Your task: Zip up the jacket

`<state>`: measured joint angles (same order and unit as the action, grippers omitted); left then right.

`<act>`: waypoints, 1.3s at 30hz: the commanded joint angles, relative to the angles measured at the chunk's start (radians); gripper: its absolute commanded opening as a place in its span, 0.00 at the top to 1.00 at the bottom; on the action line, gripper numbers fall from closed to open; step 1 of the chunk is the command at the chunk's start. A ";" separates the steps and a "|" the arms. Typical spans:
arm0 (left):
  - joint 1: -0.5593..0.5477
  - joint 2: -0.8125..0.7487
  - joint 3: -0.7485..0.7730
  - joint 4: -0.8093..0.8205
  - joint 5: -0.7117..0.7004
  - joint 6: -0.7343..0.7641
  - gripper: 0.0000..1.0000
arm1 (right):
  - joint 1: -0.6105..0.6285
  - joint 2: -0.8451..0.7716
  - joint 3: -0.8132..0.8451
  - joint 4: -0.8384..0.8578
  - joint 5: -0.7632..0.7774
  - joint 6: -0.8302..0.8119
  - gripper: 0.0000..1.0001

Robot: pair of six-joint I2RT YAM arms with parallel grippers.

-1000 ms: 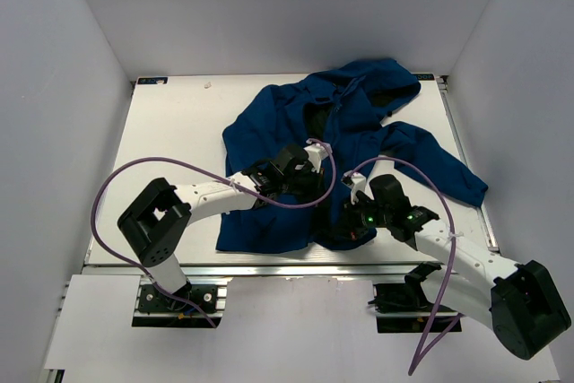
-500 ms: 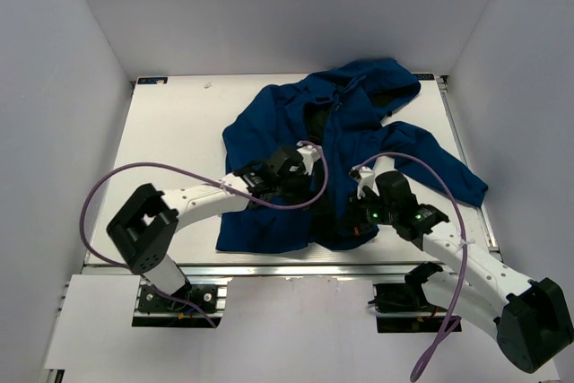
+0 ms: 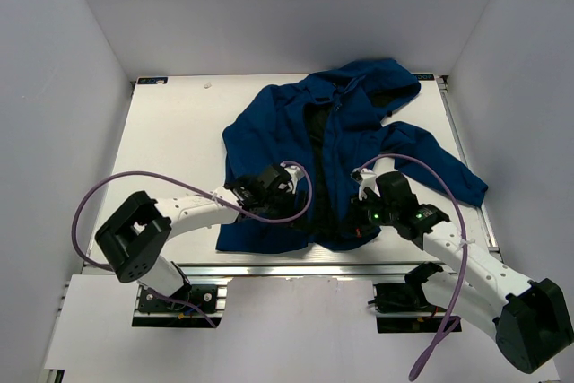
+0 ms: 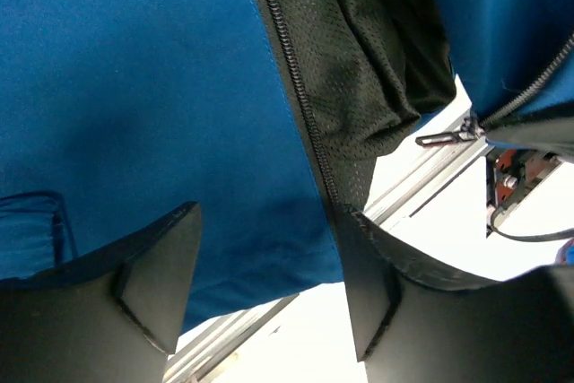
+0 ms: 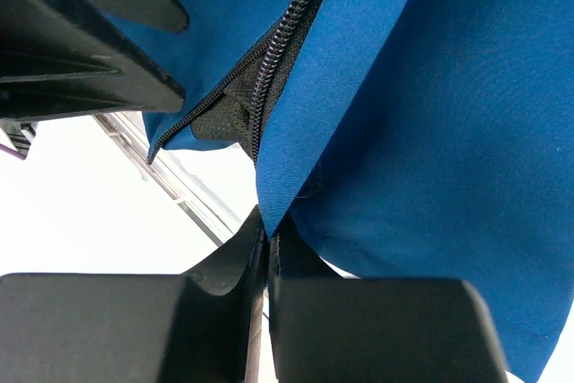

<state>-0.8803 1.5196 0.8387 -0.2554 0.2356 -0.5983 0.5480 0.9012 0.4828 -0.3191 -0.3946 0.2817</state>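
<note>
The jacket (image 3: 269,123) lies spread on the white table (image 3: 170,132), hood toward the far right corner and hem at the near edge, its front parted so that a dark strip of mesh lining (image 4: 359,60) shows between the two blue panels. A second ago the left pincer (image 3: 280,195) sat farther in, over the middle of the jacket by the zipper. It has since drawn back toward the near left and now hovers above the lower part of the left front panel, its fingers (image 4: 152,266) spread apart with nothing between them. From its wrist camera the zipper teeth (image 4: 296,78) run down the panel's edge just beside the right finger, and the slider with its metal pull (image 4: 444,138) sits on the opposite panel near the table's rail (image 4: 421,177). The right pincer (image 5: 267,226) has barely shifted and stays closed, pinching the hem corner of the right front panel beside its zipper edge.
</note>
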 commanded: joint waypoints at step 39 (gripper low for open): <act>-0.175 0.336 0.290 -0.304 -0.380 -0.055 0.14 | -0.006 0.010 -0.041 0.012 0.036 -0.001 1.00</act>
<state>-1.0412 1.7809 1.1019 -0.4698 -0.0288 -0.6350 0.5434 0.9298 0.4431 -0.3122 -0.3649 0.2810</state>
